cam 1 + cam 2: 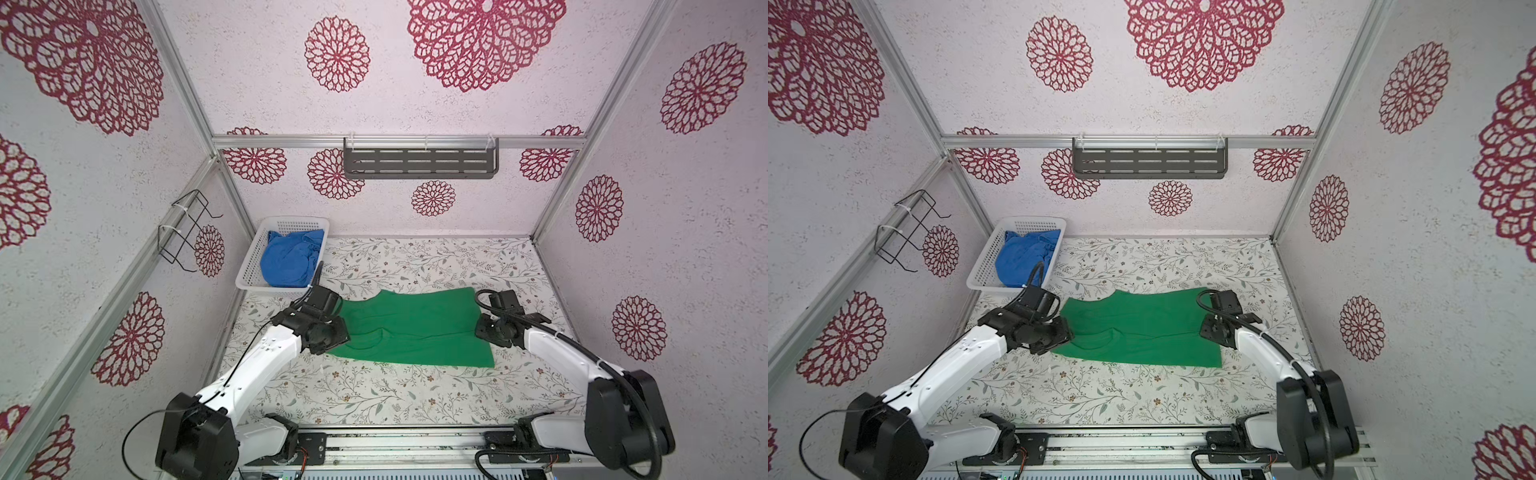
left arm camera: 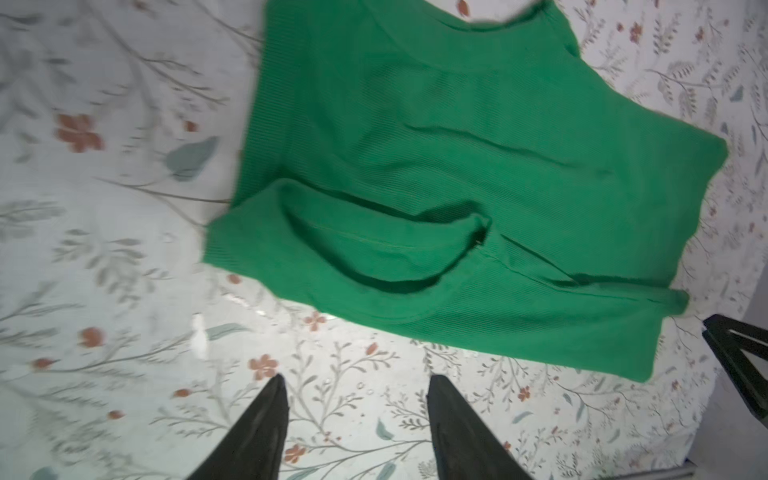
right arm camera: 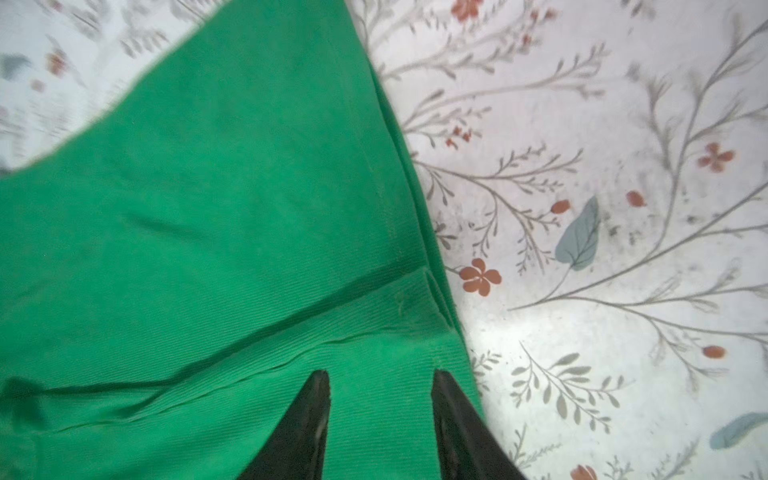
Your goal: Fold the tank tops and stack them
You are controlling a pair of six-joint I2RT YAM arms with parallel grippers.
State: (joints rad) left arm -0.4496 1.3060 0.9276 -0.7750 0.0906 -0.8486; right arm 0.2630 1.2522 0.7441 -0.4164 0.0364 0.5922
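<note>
Nearest the camera in both top views, on the near side of the green top (image 1: 415, 328) (image 1: 1142, 328), the table (image 1: 415, 399) lies bare, with the two arm bases at its front edge.

The green top lies flat at mid-table, stretched crosswise, with its neck end toward the left arm and its hem end toward the right arm. A fold edge runs along its length, so part of it lies doubled.

The left gripper (image 2: 356, 378) sits at the neck end. In the left wrist view its fingers (image 2: 266, 424) stand well apart over printed table, just short of the green top's (image 2: 457, 145) edge. Nothing is between them and they hold nothing.

The right gripper (image 3: 381, 374) sits at the hem end. In the right wrist view its two fingers are spread about as wide, above the green top (image 3: 208, 208) near the hem corner. The cloth lies smooth between them, not pinched. Whether the tips touch the cloth I cannot tell.

Beyond the green top's neck end, in the far left corner of the table, stands the basket (image 1: 249, 266) (image 1: 984, 262). The blue top (image 1: 289, 262) (image 1: 1021, 259) lies bunched inside it, unfolded.

Farther still, on the back wall beyond the green top, hangs a dark slotted shelf (image 1: 419, 162). A wire rack (image 1: 183, 232) hangs on the left wall, beyond the basket.
</note>
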